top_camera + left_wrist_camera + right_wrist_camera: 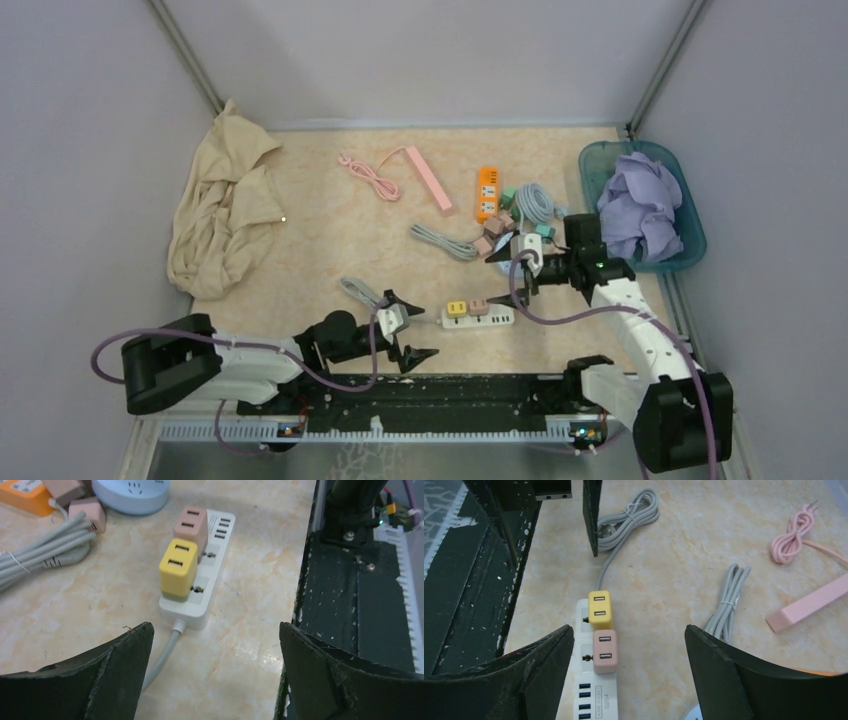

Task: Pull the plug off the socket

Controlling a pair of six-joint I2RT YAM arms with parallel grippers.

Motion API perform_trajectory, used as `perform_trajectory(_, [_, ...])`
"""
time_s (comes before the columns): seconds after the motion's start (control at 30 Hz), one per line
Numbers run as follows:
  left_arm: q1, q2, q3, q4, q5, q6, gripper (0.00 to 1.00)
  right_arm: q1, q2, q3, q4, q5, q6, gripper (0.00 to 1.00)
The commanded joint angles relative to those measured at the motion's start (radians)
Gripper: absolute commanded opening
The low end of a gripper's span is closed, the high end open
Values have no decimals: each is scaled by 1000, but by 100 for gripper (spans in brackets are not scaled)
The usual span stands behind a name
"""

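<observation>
Lying on the tabletop [310, 230] low in the middle of the top view: a white power strip [492, 318], carrying a yellow plug [456, 308] and a pink plug [478, 306] side by side, both seemingly pushed fully home, though hard to be sure from these angles. Hovering just left of the strip with the left gripper [411, 328] spread wide, grasping nothing. Hanging to the upper right of the strip with the right gripper [510, 278] released as well, holding nothing either. Judging the step as lining up for the grasp, no plug being touched yet. Probably calling next for one gripper pinning the strip down while the other is closing around a plug body and drawing it straight out of its socket
</observation>
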Motion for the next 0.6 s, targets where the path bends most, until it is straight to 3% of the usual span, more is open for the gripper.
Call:
perform_trajectory(0.0, [-4,79,-26,184,-25,32,100,105,-6,-29,-49,122,-162,81])
perform_trajectory(0.1, [-4,119,2,167,-32,59,100,165,17,-54,-16,194,-160,78])
perform_trajectory(0.27, [-4,165,22,172,-26,64,100,247,73,-59,35,315,-124,62])
perform_trajectory(0.57, [-3,219,21,229,-39,65,98,322,144,-55,49,423,-118,51])
